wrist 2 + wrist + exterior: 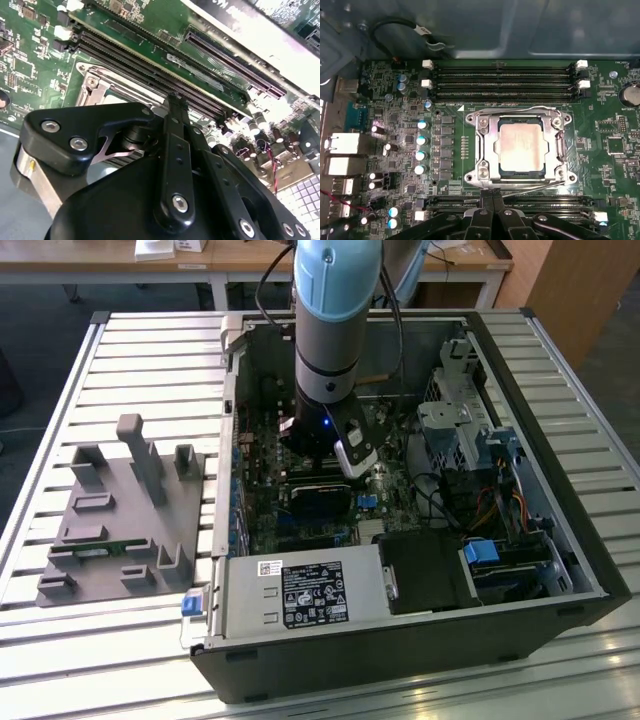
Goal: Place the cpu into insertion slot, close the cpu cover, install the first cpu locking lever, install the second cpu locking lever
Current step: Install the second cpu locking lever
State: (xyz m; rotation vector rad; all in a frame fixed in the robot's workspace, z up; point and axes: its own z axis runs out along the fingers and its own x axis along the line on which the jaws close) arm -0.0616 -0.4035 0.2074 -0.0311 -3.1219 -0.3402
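CPU seated in slot, cover down over it.

One cpu (pixel 520 148), dull silver-grey square top, lying flat in the slot (pixel 519 174) on the board; one silver cover (pixel 485 145) framing it, cut-out middle showing the chip. Two thin levers (pixel 540 186) along the socket edges. Gripper (pixel 493 196) just beside the socket's edge, fingers (pixel 176 117) pressed together, holding nothing.

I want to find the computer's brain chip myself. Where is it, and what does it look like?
Look inside the open black computer case at the big green circuit board. Between two banks of long black slots sits a square silver metal frame. The small flat square chip with a dull silver-grey top lies in its middle, the one plain, smooth square there.
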